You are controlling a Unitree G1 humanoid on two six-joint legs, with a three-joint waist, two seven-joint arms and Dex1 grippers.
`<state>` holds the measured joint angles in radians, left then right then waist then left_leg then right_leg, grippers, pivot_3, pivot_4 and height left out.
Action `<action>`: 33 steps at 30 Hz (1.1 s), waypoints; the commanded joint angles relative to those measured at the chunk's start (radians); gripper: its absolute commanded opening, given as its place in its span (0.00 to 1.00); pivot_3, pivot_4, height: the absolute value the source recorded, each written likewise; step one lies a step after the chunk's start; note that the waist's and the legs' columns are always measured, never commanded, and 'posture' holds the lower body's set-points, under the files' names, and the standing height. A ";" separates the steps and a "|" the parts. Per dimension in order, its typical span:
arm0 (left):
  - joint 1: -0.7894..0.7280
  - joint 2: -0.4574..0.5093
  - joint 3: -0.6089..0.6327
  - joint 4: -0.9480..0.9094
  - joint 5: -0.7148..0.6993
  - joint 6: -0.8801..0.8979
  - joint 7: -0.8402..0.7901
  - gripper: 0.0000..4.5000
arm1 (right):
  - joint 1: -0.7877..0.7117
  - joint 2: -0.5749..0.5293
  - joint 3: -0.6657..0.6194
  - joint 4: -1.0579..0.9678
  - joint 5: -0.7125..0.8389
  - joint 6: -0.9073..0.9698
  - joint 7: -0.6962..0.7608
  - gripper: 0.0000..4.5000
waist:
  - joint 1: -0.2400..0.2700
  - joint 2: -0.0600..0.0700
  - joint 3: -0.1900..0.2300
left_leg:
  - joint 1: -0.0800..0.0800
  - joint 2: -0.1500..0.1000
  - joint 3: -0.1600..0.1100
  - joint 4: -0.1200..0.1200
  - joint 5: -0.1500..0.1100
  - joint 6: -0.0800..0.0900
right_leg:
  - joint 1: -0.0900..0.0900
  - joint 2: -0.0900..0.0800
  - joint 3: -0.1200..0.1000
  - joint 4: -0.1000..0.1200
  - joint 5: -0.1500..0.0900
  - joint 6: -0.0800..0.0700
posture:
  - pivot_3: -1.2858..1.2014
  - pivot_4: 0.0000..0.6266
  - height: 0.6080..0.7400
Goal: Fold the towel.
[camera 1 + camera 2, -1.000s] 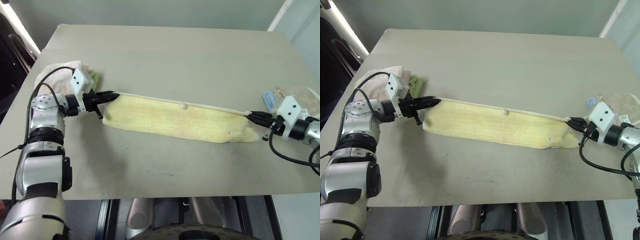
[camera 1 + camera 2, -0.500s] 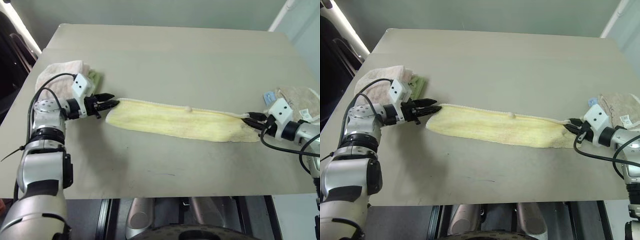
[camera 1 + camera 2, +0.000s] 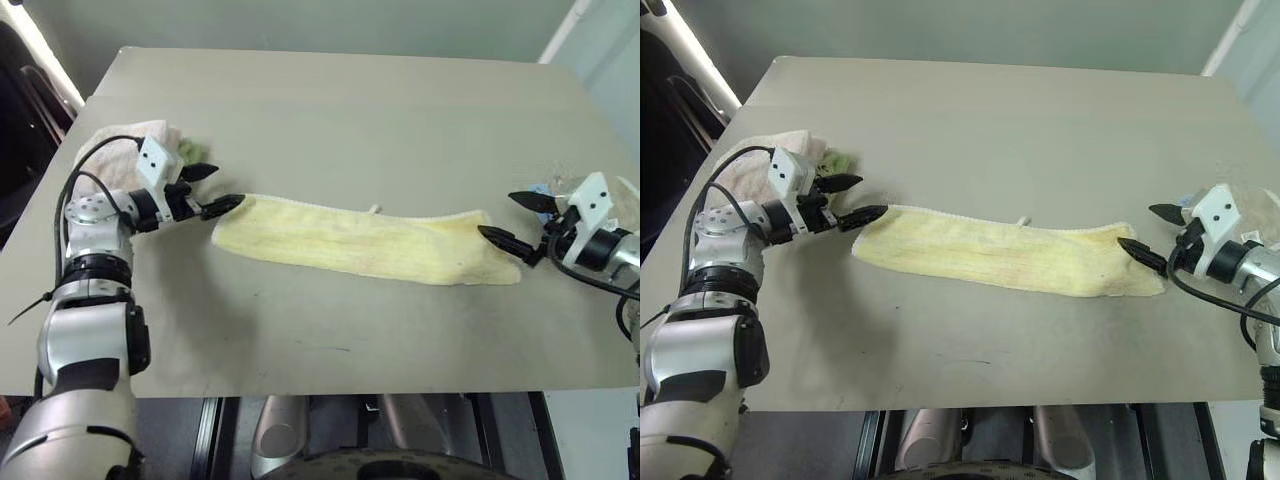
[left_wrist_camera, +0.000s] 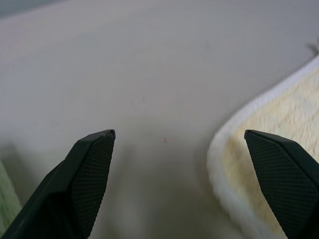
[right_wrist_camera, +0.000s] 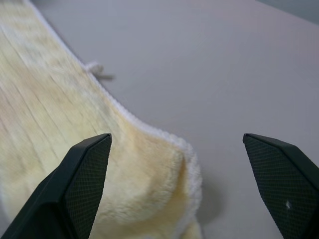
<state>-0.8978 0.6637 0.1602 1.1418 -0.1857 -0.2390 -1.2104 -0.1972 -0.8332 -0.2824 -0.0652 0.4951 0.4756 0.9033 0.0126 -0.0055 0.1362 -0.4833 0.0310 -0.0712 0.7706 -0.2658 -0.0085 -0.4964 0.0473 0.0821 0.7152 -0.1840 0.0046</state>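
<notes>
The towel [image 3: 360, 243], pale yellow and folded into a long narrow strip, lies flat across the table from left to right, its whitish corded edge on the far side. My left gripper [image 3: 222, 188] is open at the strip's left end with one fingertip at the corner and nothing held. In the left wrist view the towel [image 4: 239, 149] lies beside one finger. My right gripper [image 3: 498, 215] is open at the right end, its lower fingertip at the rumpled corner. In the right wrist view the towel [image 5: 75, 114] lies just beyond the open fingers.
A fluffy pink-white rolled towel [image 3: 120, 145] with a green cloth [image 3: 190, 152] sits behind my left gripper. A beige towel [image 3: 610, 190] with a blue cloth [image 3: 540, 190] lies at the table's right edge. The table [image 3: 350, 110] stretches bare beyond the strip.
Both grippers have opened and let go of the towel's ends. The strip, stretched taut before, now lies slack on the table, and the right wrist has rolled.
</notes>
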 commanded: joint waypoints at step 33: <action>0.309 -0.243 -0.173 -0.764 -0.184 0.318 -0.134 1.00 | 0.379 0.237 -0.399 -0.056 1.342 0.677 -1.008 1.00 | 0.005 0.000 0.000 | 0.000 0.000 0.000 0.000 -0.002 0.001 | 0.001 0.000 0.002 -0.001 -0.008 0.014 | 0.52 0.24 0.68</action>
<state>-0.5854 0.4218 -0.0134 0.4103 -0.3662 0.0927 -1.3460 0.1822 -0.5835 -0.6895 -0.1199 1.7898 1.1890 -0.0767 0.0174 -0.0056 0.1360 -0.4829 0.0305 -0.0711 0.7706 -0.2681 -0.0073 -0.4950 0.0472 0.0844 0.7139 -0.1917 0.0186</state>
